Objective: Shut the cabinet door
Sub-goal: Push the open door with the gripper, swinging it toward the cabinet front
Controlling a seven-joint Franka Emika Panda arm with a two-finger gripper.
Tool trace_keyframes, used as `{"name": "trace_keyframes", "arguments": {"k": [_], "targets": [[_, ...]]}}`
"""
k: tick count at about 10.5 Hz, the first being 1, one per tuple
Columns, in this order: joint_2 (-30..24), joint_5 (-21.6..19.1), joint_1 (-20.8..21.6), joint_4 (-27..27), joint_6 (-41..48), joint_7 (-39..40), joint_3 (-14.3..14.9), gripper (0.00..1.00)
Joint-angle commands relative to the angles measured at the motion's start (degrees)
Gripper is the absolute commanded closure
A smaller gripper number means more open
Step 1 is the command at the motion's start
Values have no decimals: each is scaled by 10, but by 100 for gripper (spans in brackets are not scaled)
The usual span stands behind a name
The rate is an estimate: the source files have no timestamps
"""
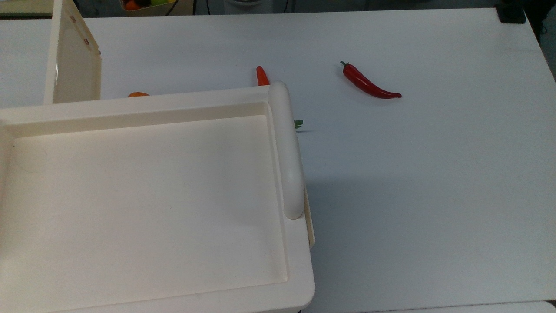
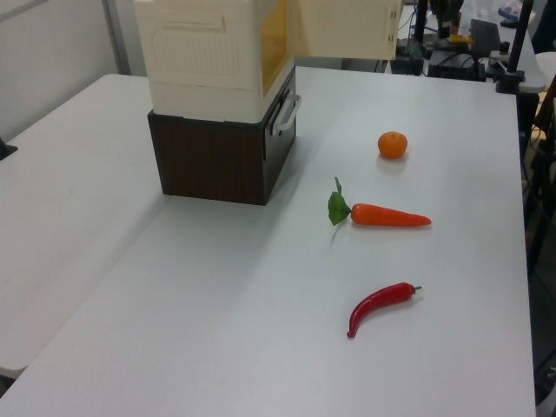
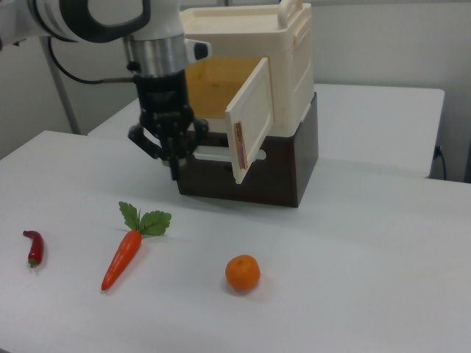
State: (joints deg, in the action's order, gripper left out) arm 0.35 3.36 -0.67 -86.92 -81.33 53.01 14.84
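Note:
The cream cabinet [image 3: 294,59] stands on a dark brown box [image 3: 287,173]; its recessed top [image 1: 143,195] takes up the top view's left. The cabinet door [image 3: 250,121] is swung wide open, showing the yellow inside. The same door [image 1: 74,65] stands on edge at the top view's upper left, and the door [image 2: 343,26] juts to the left view's right of the cabinet [image 2: 208,43]. My gripper [image 3: 175,170] points down in front of the opening, to the right view's left of the door and apart from it. Its fingers look shut on nothing.
On the white table lie a carrot [image 3: 124,254], an orange [image 3: 243,273] and a red chilli [image 3: 34,247]. In the left view the carrot [image 2: 382,215], orange [image 2: 393,144] and chilli [image 2: 378,306] lie to the right of the cabinet. Lab equipment stands beyond the table's far edge [image 2: 452,35].

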Motion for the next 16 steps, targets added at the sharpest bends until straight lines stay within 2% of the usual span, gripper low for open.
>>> {"name": "trace_keyframes", "arguments": {"k": [1,2,5,6,9,10,13,16], "targets": [[1,36,6,15,-26,245,81,100],[2,32,6,15,-50,309,108,100],[34,28,5,14,-159,384,121,100],[53,13,-2,14,-211,395,122,100],[108,-69,-14,17,-325,418,121,100],[120,-84,-14,25,-351,418,120,100],[136,-114,-7,35,-371,418,101,100],[135,-117,20,33,-364,414,82,100]]}}
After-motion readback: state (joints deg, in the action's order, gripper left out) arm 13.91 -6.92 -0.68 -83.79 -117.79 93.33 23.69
